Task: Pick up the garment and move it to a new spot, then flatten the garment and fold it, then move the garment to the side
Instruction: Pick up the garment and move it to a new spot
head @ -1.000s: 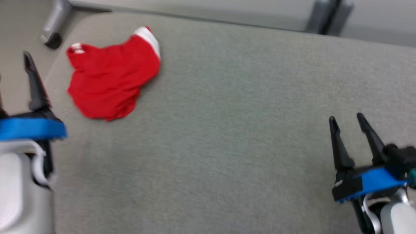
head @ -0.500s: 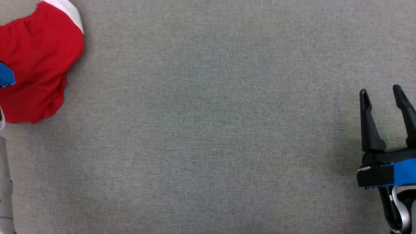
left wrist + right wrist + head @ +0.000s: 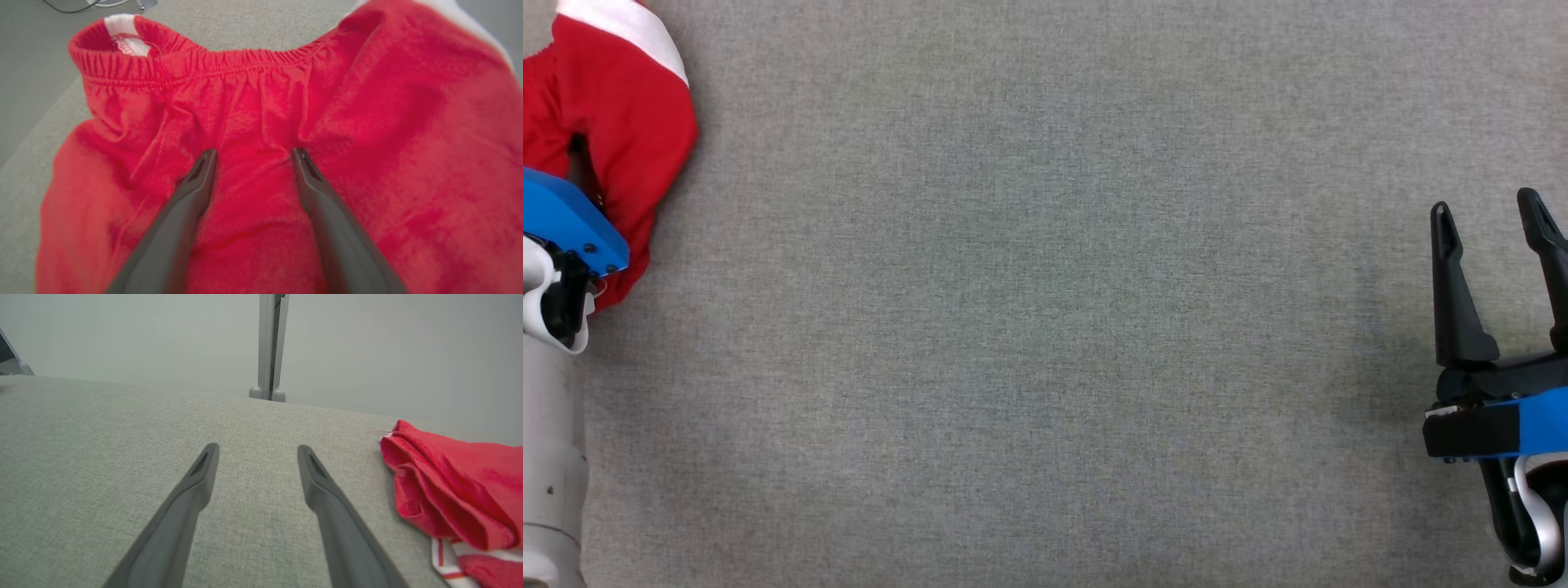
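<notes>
Left wrist view: garment lies directly under left gripper (jaws apart)

Crumpled red garment, white trim

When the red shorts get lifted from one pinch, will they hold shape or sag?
Probably sag: the shorts lie in soft wrinkles and folds, so they look floppy. Likely light, being thin cloth. The gathered waistband may stretch rather than give a firm edge.

The head camera now tilts lower; the left gripper now reaches over the red garment at ten o'clock.
</notes>
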Controlling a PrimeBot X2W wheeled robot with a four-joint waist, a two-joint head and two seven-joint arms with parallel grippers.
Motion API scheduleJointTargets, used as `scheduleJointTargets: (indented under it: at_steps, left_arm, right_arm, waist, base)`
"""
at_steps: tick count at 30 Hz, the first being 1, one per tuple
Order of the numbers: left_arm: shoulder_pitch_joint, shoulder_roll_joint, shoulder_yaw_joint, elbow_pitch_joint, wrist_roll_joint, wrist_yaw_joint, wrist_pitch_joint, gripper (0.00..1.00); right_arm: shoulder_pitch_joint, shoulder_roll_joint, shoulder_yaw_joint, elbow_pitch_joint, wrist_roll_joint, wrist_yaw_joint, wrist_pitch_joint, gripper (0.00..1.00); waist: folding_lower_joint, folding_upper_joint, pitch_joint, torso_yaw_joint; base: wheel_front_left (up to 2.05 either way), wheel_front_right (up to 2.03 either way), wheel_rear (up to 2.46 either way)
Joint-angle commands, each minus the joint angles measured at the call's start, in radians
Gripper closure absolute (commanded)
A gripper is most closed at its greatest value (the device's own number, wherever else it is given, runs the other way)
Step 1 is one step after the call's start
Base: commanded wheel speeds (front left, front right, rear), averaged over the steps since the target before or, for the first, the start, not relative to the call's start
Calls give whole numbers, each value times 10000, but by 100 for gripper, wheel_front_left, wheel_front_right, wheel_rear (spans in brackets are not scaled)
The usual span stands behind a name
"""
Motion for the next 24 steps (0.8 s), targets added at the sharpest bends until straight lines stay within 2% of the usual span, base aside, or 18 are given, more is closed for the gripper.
scheduleJointTargets:
  at_steps: [1, 2, 3, 7, 14, 19, 24]
  left_arm:
    - [163, -169, -97, 395, -76, -93, 251, 0]
    - [143, -180, -117, 475, -112, -92, 165, 58]
    - [148, -167, -165, 567, -127, -98, 141, 100]
    - [151, -71, -289, 746, -149, -127, -283, 100]
    - [-134, 98, -721, 342, 119, -152, -2065, 100]
    - [-477, 120, -1158, -377, 379, -161, -3203, 100]
    - [-862, 9, -1649, -1654, 699, -163, -3601, 100]
  right_arm:
    - [-106, -30, 9, 4, -2, 2, -12, 0]
    - [-79, -12, 7, 39, -3, 2, -24, 0]
    - [-39, 7, 23, 77, -2, 2, -39, 0]
    - [13, 61, 25, 212, 35, 2, -93, 0]
    - [249, 281, -13, 713, 131, 2, -351, 0]
    - [425, 481, 83, 1244, 282, 2, -601, 0]
    - [583, 665, 179, 1698, 423, 2, -868, 0]
  waist:
    - [0, 0, -77, -52]
    - [0, 0, -127, -71]
    - [0, 0, -180, -98]
    - [0, 0, -442, -227]
    - [0, 0, -1397, -366]
    - [0, 0, -2189, -575]
    - [0, 0, -2738, -947]
  base:
    - [0, 0, 0]
    - [0, 0, 0]
    - [0, 0, 0]
    - [0, 0, 0]
    - [0, 0, 0]
    - [0, 0, 0]
    - [0, 0, 0]
